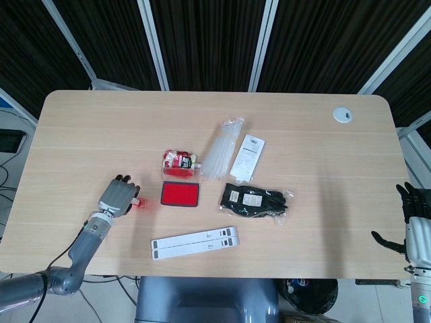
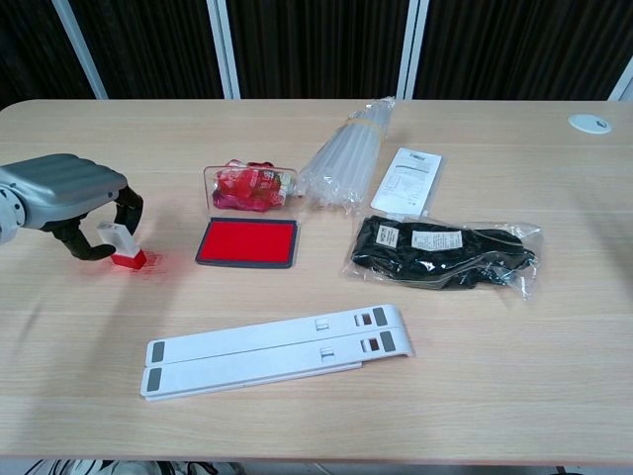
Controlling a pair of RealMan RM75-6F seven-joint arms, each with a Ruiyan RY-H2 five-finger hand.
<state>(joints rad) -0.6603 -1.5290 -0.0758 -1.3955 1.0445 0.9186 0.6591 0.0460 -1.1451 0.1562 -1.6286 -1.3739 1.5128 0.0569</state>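
My left hand (image 1: pixel 119 197) (image 2: pixel 59 188) lies low over the table's left side, curled around a small stamp (image 1: pixel 137 201) (image 2: pixel 123 247) with a white top and a red base. The thumb sits on the stamp's left and the other fingers hook over its right, so the hand grips it while it still stands on the table (image 1: pixel 94 128). Just right of it lies a red ink pad (image 1: pixel 180 194) (image 2: pixel 247 242). My right hand (image 1: pixel 417 229) hangs beyond the table's right edge, fingers spread and holding nothing; only the head view shows it.
Behind the pad stands a clear box of red packets (image 2: pixel 250 186). A bag of clear sticks (image 2: pixel 346 153), a white card (image 2: pixel 410 181) and a bagged black item (image 2: pixel 445 252) lie mid-table. A white folding stand (image 2: pixel 272 348) lies near the front edge. A cable grommet (image 1: pixel 343 115) is at the far right.
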